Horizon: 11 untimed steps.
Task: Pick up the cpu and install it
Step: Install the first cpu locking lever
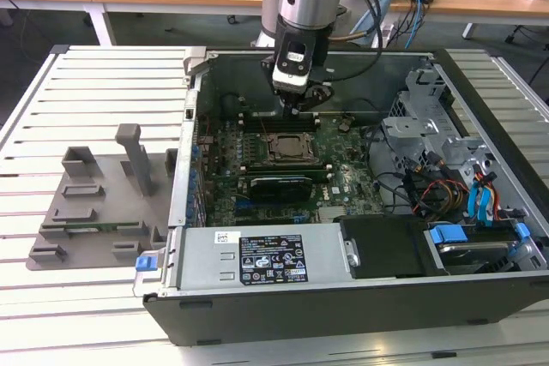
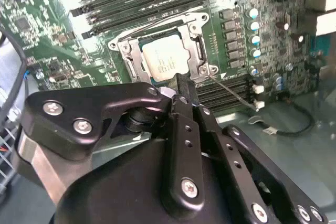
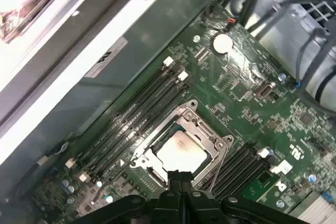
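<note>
The tool [image 1: 302, 109] hung low inside the open computer case [image 1: 343, 315]. Its two fingers [image 3: 174, 181] were pressed flat together with nothing between them (both wrist views showed only a thin seam where they met), so it was closed and empty. Just below and slightly ahead of its tips lay the cpu [image 2: 165, 61]. Its pale silver top faced up and it sat level inside the socket frame [image 2: 129, 60], apart from the tool rather than touching it, as far as the second wrist view allowed a judgement. The first wrist view showed the same thing: the chip [image 3: 181, 150] was framed on all sides by the metal bracket [image 3: 212, 139]. I took the picking up and the setting down as done. A thin lever [image 2: 231, 92] ran out from the socket corner nearest the tool, over the edge of the motherboard [image 1: 347, 182]. It looked unhooked to me, though I could not tell for certain, and I could not tell whether the bracket was clamped. By that reading the locking down was the part not yet shown as finished. On either side of the socket ran the dark memory slots [image 3: 136, 114]. Well away from the tool, outside the case, the grey fixture plate [image 1: 86, 212] with its upright posts sat on the slatted desk [image 1: 94, 83].
</note>
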Each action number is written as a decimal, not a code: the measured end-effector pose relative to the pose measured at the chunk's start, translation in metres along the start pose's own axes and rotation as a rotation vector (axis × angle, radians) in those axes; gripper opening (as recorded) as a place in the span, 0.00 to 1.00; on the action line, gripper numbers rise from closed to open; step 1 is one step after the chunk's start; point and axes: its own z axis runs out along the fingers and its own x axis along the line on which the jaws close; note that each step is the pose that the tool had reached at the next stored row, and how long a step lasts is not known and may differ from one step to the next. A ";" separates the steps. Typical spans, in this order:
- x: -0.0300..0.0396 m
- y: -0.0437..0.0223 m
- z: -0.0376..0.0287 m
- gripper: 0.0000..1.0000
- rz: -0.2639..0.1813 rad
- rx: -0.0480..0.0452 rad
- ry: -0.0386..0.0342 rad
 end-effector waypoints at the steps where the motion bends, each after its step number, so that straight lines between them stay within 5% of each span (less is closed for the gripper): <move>1: 0.0000 0.0000 0.0000 0.11 -0.029 0.0004 -0.0010; 5: -0.0001 0.0001 0.0000 0.11 -0.213 0.0033 -0.0074; 11: -0.0004 0.0004 0.0000 0.11 -0.407 0.0064 -0.0140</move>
